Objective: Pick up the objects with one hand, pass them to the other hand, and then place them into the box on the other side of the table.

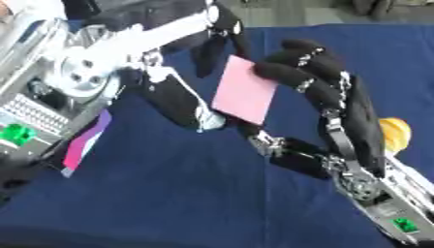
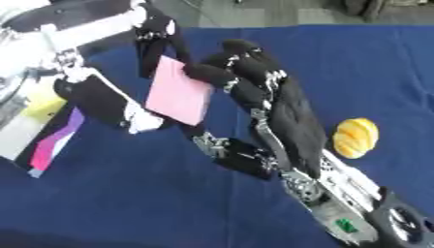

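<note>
Holding the pink card (image 1: 244, 89) upright above the blue surface (image 1: 186, 193), your right robot hand (image 1: 309, 77) has its fingers curled over the card's right edge, while your left robot hand (image 1: 182, 99) pinches the lower left edge. Both touch it, so neither is nearer. It is about square. Leftward lies a box (image 1: 90, 130) at the edge; the orange object (image 2: 356, 137) sits clear, right.

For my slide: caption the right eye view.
Both black hands, left hand and right hand, hold a flat pink card above blue cloth.
</note>
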Controlling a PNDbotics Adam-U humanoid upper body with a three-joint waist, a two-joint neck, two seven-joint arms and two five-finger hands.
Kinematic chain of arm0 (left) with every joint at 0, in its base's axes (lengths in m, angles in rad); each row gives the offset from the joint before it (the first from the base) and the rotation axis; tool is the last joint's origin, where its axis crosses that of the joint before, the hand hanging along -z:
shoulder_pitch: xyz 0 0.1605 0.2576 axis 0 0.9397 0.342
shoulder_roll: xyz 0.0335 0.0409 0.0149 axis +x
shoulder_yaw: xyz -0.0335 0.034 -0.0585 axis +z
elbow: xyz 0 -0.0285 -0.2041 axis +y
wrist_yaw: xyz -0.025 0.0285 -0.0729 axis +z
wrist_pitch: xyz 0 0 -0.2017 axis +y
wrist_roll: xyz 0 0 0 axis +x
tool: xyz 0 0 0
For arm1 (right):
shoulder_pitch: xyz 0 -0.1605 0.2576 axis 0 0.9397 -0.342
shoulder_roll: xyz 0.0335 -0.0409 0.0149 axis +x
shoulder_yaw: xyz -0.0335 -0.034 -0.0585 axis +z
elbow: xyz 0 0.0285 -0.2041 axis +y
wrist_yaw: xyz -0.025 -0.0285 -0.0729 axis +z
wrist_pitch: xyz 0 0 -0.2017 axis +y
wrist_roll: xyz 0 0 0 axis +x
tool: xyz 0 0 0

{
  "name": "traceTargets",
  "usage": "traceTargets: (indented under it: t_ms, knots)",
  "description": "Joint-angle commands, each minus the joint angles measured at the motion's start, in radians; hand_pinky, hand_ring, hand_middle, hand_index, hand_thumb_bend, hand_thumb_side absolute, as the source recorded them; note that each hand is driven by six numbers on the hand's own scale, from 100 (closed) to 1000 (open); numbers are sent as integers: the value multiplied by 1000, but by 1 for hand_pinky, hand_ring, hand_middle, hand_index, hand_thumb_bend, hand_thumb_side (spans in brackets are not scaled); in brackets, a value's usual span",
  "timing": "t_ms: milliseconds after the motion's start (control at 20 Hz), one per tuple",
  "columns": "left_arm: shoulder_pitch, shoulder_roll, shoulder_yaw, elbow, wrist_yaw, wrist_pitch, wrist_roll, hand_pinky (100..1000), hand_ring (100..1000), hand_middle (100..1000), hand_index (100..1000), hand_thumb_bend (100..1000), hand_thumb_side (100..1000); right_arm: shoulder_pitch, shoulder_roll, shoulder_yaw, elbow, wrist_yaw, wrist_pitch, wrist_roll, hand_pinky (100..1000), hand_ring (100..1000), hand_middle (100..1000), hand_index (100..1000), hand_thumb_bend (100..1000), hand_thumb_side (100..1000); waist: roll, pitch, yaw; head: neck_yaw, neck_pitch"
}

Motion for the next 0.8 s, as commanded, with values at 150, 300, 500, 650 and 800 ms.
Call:
traceTargets:
  t_ms: [150, 300, 500, 650, 800]
  knots:
    - [-23, 10, 31, -10, 39, 19, 47, 523, 378, 273, 296, 396, 100, 8, -21, 22, -9, 36, -24, 41, 841, 759, 690, 805, 539, 100, 0, -19, -1, 6, -10]
    - [-21, 13, 27, -8, 45, 16, 51, 516, 378, 272, 299, 403, 100, 12, -24, 17, -9, 45, -20, 48, 857, 791, 729, 844, 479, 182, 0, -19, -3, 8, -9]
    - [-19, 16, 23, -11, 53, 8, 35, 506, 369, 261, 291, 443, 100, 17, -28, 13, -9, 53, 4, 52, 870, 818, 757, 887, 393, 344, 1, -20, -3, 9, -9]
    - [-20, 17, 19, -15, 64, 1, 12, 498, 363, 253, 289, 464, 100, 19, -30, 14, -9, 53, 24, 54, 875, 825, 765, 897, 371, 371, 1, -20, -2, 10, -8]
    - [-19, 19, 15, -15, 72, -12, -18, 489, 359, 244, 291, 439, 100, 22, -32, 14, -9, 49, 44, 55, 880, 833, 772, 906, 357, 394, 0, -21, -2, 11, -6]
